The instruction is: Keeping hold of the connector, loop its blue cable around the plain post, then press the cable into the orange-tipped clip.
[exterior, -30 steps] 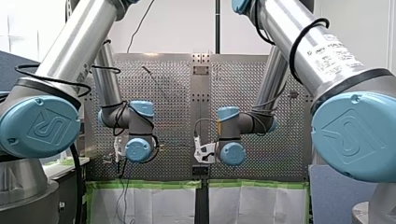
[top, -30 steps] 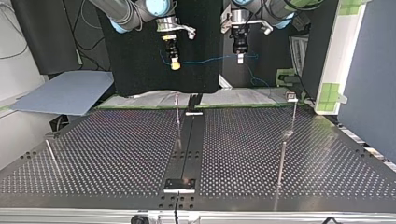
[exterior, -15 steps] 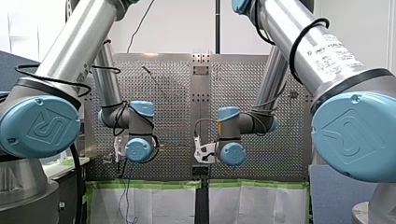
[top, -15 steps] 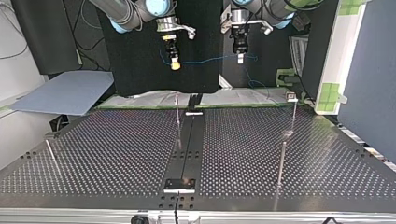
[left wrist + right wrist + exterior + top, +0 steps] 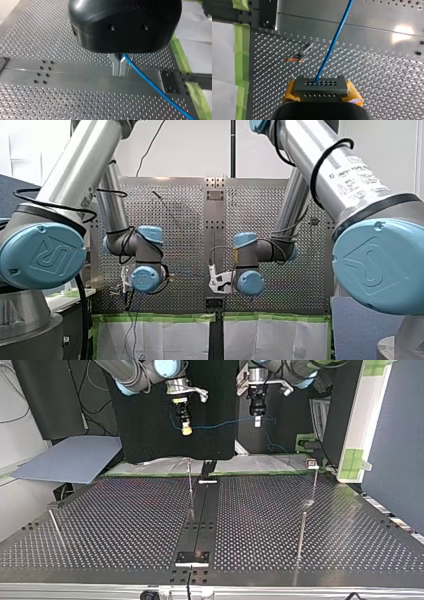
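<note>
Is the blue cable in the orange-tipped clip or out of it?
Out. In the right wrist view the blue cable rises from the connector in my right gripper, clear of the orange-tipped clip.

2 arms, my left arm (image 5: pixel 75 175) and my right arm (image 5: pixel 320 160): silver tubes, pale-blue logo-embossed joint caps, black cables; printed label on the right. Left gripper (image 5: pixel 121 67): black housing, metal fingers. Right gripper (image 5: pixel 322 91): yellow pads.

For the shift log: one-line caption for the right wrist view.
Right gripper clamps the grey connector between yellow pads; its blue cable runs ahead over the perforated table, past the orange-tipped clip.
</note>
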Motion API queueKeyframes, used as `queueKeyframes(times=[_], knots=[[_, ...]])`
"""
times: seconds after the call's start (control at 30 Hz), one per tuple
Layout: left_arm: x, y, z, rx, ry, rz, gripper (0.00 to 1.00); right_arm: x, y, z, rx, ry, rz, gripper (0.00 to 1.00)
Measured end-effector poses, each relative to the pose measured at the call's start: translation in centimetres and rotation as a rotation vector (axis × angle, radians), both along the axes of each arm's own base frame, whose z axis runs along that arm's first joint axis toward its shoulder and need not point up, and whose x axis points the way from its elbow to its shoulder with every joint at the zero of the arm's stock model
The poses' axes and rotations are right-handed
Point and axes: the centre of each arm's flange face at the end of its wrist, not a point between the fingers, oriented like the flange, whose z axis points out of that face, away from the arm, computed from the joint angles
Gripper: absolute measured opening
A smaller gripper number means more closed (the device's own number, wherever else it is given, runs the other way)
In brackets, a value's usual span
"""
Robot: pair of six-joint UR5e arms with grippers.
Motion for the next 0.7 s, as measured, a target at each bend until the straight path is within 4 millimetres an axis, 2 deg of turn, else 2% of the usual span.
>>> queueKeyframes(times=[0.4, 0.7], knots=[[0.7, 0.2, 3.6, -0.087, -0.031, 0.035, 0.00, 1.0, -0.3, 5.1, 0.049, -0.105, 0.075, 0.00], [2.6, 0.1, 7.7, -0.131, -0.083, 0.095, 0.00, 2.1, -2.3, 10.9, 0.035, -0.199, 0.072, 0.00]])
